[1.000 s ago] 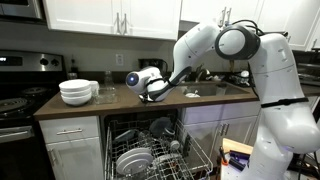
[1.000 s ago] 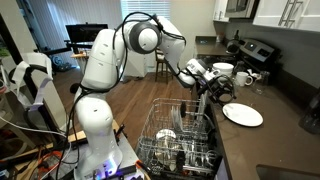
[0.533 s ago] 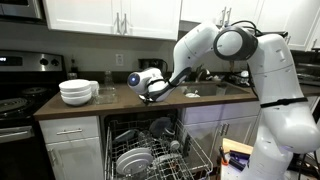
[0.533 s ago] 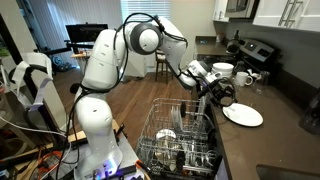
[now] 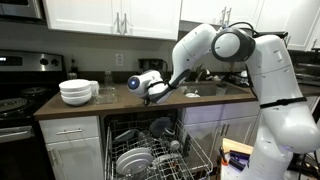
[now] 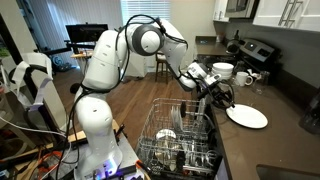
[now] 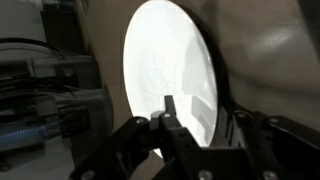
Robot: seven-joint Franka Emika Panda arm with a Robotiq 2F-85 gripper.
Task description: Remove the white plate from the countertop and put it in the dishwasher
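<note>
**Plate being gripped, not yet racked**

The white plate [image 6: 250, 118] lies low over the countertop [image 6: 285, 150], close to the edge just right of the open dishwasher. I cannot tell whether it has cleared the surface. The gripper [image 6: 225, 99] looks to be closing on the plate's left rim. In the wrist view one finger [image 7: 172, 112] lies across the bright face and the other shows dark behind the edge. So the grasp seems not yet done. The carry is left, and so is the slotting into the pulled-out rack [image 6: 178, 135], already partly filled with dishes. The stacked bowls [image 5: 77, 92] stand well apart.
</note>
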